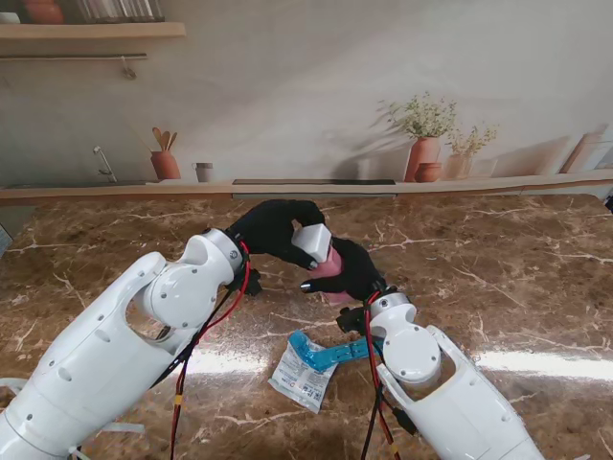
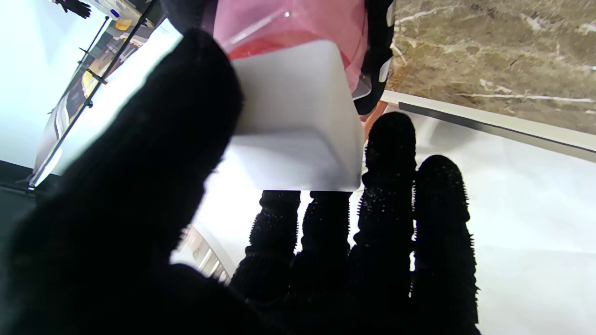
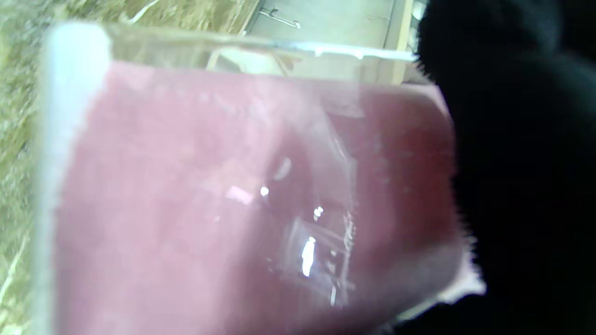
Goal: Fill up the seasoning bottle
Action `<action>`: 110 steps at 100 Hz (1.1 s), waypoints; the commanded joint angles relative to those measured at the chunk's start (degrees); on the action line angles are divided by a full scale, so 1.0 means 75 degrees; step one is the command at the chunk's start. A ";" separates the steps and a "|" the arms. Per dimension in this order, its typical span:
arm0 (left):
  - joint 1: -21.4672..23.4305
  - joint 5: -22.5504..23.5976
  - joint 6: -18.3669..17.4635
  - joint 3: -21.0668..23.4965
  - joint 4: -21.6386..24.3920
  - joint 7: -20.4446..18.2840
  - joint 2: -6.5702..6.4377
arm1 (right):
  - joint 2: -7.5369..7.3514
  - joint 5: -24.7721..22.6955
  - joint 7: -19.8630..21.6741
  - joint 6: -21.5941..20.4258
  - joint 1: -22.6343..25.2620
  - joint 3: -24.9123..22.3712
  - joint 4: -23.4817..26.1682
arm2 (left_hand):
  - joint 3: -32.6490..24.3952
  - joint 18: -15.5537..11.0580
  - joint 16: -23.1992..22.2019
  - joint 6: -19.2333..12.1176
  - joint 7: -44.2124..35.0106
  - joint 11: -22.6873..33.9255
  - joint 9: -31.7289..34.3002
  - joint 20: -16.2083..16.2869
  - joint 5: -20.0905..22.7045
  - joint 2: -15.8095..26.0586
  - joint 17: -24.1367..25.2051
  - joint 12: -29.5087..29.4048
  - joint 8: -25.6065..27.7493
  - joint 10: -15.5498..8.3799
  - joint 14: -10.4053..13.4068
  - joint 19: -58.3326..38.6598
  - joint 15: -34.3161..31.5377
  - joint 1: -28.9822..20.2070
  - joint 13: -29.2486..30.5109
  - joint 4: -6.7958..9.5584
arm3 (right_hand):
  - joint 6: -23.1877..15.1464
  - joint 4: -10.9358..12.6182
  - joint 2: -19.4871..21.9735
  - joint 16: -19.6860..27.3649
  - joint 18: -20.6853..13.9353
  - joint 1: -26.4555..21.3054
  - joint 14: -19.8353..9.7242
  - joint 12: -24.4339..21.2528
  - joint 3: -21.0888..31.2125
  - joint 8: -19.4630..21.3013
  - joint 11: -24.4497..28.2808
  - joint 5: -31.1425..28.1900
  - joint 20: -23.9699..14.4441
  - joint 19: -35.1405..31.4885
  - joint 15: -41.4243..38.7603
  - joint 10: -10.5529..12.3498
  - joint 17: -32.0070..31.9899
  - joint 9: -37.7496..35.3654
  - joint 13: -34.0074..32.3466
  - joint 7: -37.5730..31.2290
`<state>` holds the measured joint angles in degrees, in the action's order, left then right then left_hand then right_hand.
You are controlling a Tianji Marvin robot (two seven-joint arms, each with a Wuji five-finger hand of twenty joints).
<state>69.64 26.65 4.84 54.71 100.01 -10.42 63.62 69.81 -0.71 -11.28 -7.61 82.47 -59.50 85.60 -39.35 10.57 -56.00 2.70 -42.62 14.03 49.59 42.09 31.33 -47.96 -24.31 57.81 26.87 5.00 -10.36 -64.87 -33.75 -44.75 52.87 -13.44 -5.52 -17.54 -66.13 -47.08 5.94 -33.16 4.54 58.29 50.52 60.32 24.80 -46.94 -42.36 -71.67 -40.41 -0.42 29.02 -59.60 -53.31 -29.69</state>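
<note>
Two hands meet on one seasoning bottle [image 1: 329, 267] mid-table: clear body, pink-red contents, white cap [image 1: 311, 242]. Right hand [image 1: 352, 272] wraps the bottle body, holding it off the marble table [image 1: 498, 278]. Left hand [image 1: 273, 228] pinches the cap, thumb [image 2: 153, 153] on one side, fingers [image 2: 390, 153] on the other. Torn blue-and-white packet [image 1: 308, 369] lies flat nearer to me, just beside the right wrist
</note>
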 commanded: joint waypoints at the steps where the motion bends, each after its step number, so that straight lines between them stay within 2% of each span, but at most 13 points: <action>1: -0.0043 0.0003 -0.0180 -0.0033 0.0062 -0.0082 -0.0016 | 0.0125 0.0105 0.0095 0.0087 0.0003 -0.0098 0.0181 | -0.1099 -0.0160 -0.0368 -0.1476 -0.1617 0.0641 0.0185 -0.0048 0.1361 0.1738 0.0376 0.0155 0.0804 -0.0461 -0.0062 0.0394 0.0539 -0.1875 -0.0379 0.0593 | -0.1795 0.0475 0.4741 -0.0907 -0.0021 -0.2123 -0.0629 0.0579 0.1864 0.0970 0.2264 -0.1471 -0.0849 -0.2042 -0.3438 0.1010 0.0528 -0.0674 -0.0551 -0.3122; 6: -0.0073 0.0007 -0.0232 -0.0018 0.0091 -0.0201 -0.0045 | 0.0141 0.0306 0.0130 0.0121 0.0025 -0.0129 0.0219 | -0.1490 -0.0255 -0.0789 -0.1390 -0.1277 0.1415 -0.0624 -0.0096 0.1185 0.1851 0.0786 -0.0803 0.1129 -0.0530 -0.0125 0.0635 0.1216 -0.2103 -0.0685 0.0613 | -0.1771 0.0475 0.4746 -0.0916 -0.0012 -0.2127 -0.0618 0.0585 0.1870 0.0968 0.2267 -0.1476 -0.0867 -0.2062 -0.3452 0.0993 0.0516 -0.0671 -0.0545 -0.3118; 10: -0.0104 0.0025 -0.0297 -0.0006 0.0106 -0.0325 -0.0077 | 0.0149 0.0369 0.0133 0.0140 0.0028 -0.0145 0.0230 | -0.1606 -0.0418 -0.0946 -0.1368 -0.0694 0.1847 -0.1322 -0.0047 0.0599 0.1882 0.1149 -0.2343 0.1042 -0.0593 -0.0125 0.0727 0.1521 -0.2428 -0.1046 0.0614 | -0.1774 0.0474 0.4744 -0.0920 -0.0012 -0.2128 -0.0621 0.0586 0.1872 0.0967 0.2266 -0.1473 -0.0876 -0.2073 -0.3459 0.0994 0.0519 -0.0669 -0.0546 -0.3113; 15: -0.0152 0.0071 -0.0413 0.0011 0.0119 -0.0508 -0.0125 | 0.0157 0.0459 0.0139 0.0167 0.0031 -0.0166 0.0246 | -0.1936 -0.0570 -0.0723 -0.1603 -0.0158 0.1551 -0.1939 -0.0152 -0.0071 0.2004 0.1628 -0.3633 0.0660 -0.0670 0.0012 0.0865 0.1634 -0.2501 -0.1733 0.0625 | -0.1787 0.0473 0.4739 -0.0922 -0.0015 -0.2129 -0.0630 0.0590 0.1873 0.0966 0.2268 -0.1480 -0.0884 -0.2078 -0.3464 0.1003 0.0521 -0.0672 -0.0549 -0.3110; 25: -0.0235 0.0042 -0.0566 0.0040 0.0150 -0.0867 -0.0210 | 0.0184 0.0620 0.0114 0.0228 0.0039 -0.0195 0.0289 | -0.2400 -0.0862 0.0165 -0.1968 0.0296 0.1099 -0.2808 0.0183 -0.0948 0.2353 0.2292 -0.4391 0.0304 -0.0809 0.0298 0.1330 0.1512 -0.2168 -0.2779 0.0859 | -0.1774 0.0471 0.4741 -0.0929 -0.0010 -0.2129 -0.0620 0.0594 0.1878 0.0967 0.2266 -0.1480 -0.0902 -0.2081 -0.3472 0.0993 0.0514 -0.0668 -0.0541 -0.3105; 28: -0.0252 0.0019 -0.0576 0.0043 0.0157 -0.0939 -0.0225 | 0.0189 0.0639 0.0103 0.0240 0.0037 -0.0198 0.0296 | -0.2514 -0.0904 0.1144 -0.1988 0.0449 0.1024 -0.3025 0.0236 -0.1093 0.2474 0.2416 -0.4581 0.0149 -0.0844 0.0352 0.1498 0.1349 -0.1961 -0.3050 0.1113 | -0.1774 0.0471 0.4741 -0.0931 -0.0009 -0.2131 -0.0621 0.0596 0.1880 0.0967 0.2269 -0.1483 -0.0905 -0.2081 -0.3475 0.0989 0.0513 -0.0671 -0.0541 -0.3106; 49: -0.0363 -0.0073 -0.0625 0.0081 0.0178 -0.1390 -0.0322 | 0.0204 0.0696 0.0080 0.0273 0.0020 -0.0167 0.0335 | -0.2575 -0.1123 0.2635 -0.1842 0.2241 0.0434 -0.4447 0.0026 -0.2018 0.1993 0.3435 -0.5199 -0.1242 -0.1119 0.0526 0.2613 0.2350 -0.0665 -0.4478 0.1112 | -0.1771 0.0469 0.4737 -0.0937 -0.0018 -0.2127 -0.0617 0.0601 0.1886 0.0969 0.2270 -0.1490 -0.0923 -0.2078 -0.3484 0.0997 0.0514 -0.0675 -0.0544 -0.3101; 68: -0.0426 -0.0214 -0.0553 0.0154 0.0233 -0.1629 -0.0365 | 0.0205 0.0705 0.0090 0.0253 0.0009 -0.0137 0.0343 | -0.1314 -0.0965 0.3476 -0.1450 0.3006 0.0163 -0.4962 -0.0056 -0.2172 0.1529 0.3746 -0.5487 -0.1768 -0.0999 0.0495 0.3593 0.3006 0.0798 -0.4980 0.1030 | -0.1773 0.0468 0.4728 -0.0939 -0.0019 -0.2128 -0.0614 0.0602 0.1894 0.0969 0.2269 -0.1493 -0.0935 -0.2073 -0.3486 0.0991 0.0515 -0.0679 -0.0543 -0.3093; 82: -0.0442 -0.0330 -0.0295 0.0206 0.0302 -0.1573 -0.0333 | 0.0204 0.0700 0.0092 0.0240 0.0004 -0.0136 0.0348 | 0.0402 -0.0801 0.3508 -0.1033 0.3348 0.0062 -0.4884 0.0328 -0.1979 0.2070 0.3751 -0.5470 -0.1870 -0.0778 0.0290 0.3709 0.2977 0.1705 -0.4886 0.1024 | -0.1772 0.0468 0.4717 -0.0941 -0.0019 -0.2130 -0.0613 0.0600 0.1903 0.0967 0.2267 -0.1503 -0.0942 -0.2070 -0.3490 0.0986 0.0516 -0.0684 -0.0551 -0.3088; 89: -0.0438 -0.0354 -0.0031 0.0201 0.0380 -0.1540 -0.0312 | 0.0204 0.0703 0.0093 0.0240 0.0002 -0.0137 0.0346 | 0.1335 -0.0643 0.3320 -0.0829 0.3500 0.0020 -0.4822 0.0540 -0.1865 0.2438 0.3621 -0.5418 -0.1795 -0.0695 0.0127 0.3525 0.2817 0.1764 -0.4679 0.1132 | -0.1772 0.0469 0.4711 -0.0941 -0.0019 -0.2130 -0.0613 0.0598 0.1908 0.0966 0.2267 -0.1506 -0.0944 -0.2069 -0.3490 0.0988 0.0516 -0.0693 -0.0551 -0.3088; 100: -0.0432 -0.0065 0.0234 0.0128 0.0436 -0.1228 -0.0246 | 0.0203 0.0713 0.0101 0.0259 0.0005 -0.0135 0.0355 | 0.1922 -0.0169 0.2903 -0.0474 0.3483 0.0110 -0.4371 0.0860 -0.1597 0.2601 0.3027 -0.5219 -0.1631 -0.0527 -0.0140 0.2799 0.2366 0.1803 -0.3897 0.1204 | -0.1764 0.0467 0.4708 -0.0941 -0.0019 -0.2129 -0.0613 0.0595 0.1913 0.0964 0.2261 -0.1509 -0.0948 -0.2068 -0.3490 0.0992 0.0517 -0.0687 -0.0551 -0.3086; 106: -0.0452 -0.0025 0.0262 0.0124 0.0479 -0.1293 -0.0263 | 0.0206 0.0720 0.0092 0.0268 0.0012 -0.0140 0.0366 | 0.2001 0.0095 0.2734 -0.0729 0.3584 0.0060 -0.4501 0.0939 -0.1821 0.2500 0.2840 -0.5174 -0.1622 -0.0417 -0.0230 0.2500 0.2208 0.1706 -0.3732 0.1228 | -0.1765 0.0467 0.4706 -0.0941 -0.0019 -0.2130 -0.0609 0.0596 0.1916 0.0961 0.2263 -0.1511 -0.0950 -0.2067 -0.3490 0.0983 0.0517 -0.0691 -0.0549 -0.3083; 110: -0.0476 -0.0072 0.0174 0.0144 0.0483 -0.1388 -0.0287 | 0.0208 0.0728 0.0082 0.0274 0.0020 -0.0150 0.0378 | 0.1925 0.0139 0.2712 -0.1209 0.3561 0.0022 -0.4565 0.0944 -0.1875 0.2322 0.2894 -0.5171 -0.1581 -0.0623 -0.0284 0.2459 0.2231 0.1529 -0.3809 0.1255 | -0.1762 0.0467 0.4705 -0.0941 -0.0019 -0.2131 -0.0607 0.0597 0.1918 0.0959 0.2263 -0.1514 -0.0951 -0.2066 -0.3490 0.0983 0.0517 -0.0691 -0.0550 -0.3083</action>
<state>66.55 27.43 7.10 55.66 103.10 -19.10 61.49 70.94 4.17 -11.23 -5.74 82.54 -60.46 87.61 -26.28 10.37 -34.60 -2.47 -16.86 15.67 15.99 47.99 18.58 -29.55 -2.39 18.25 14.01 1.39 -10.90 -44.44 -15.52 -33.35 23.72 -6.05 -5.45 -17.49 -66.17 -47.33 6.23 -33.32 4.84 58.29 50.52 60.32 25.04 -46.97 -43.35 -71.71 -40.54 -0.52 29.01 -59.60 -53.31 -29.69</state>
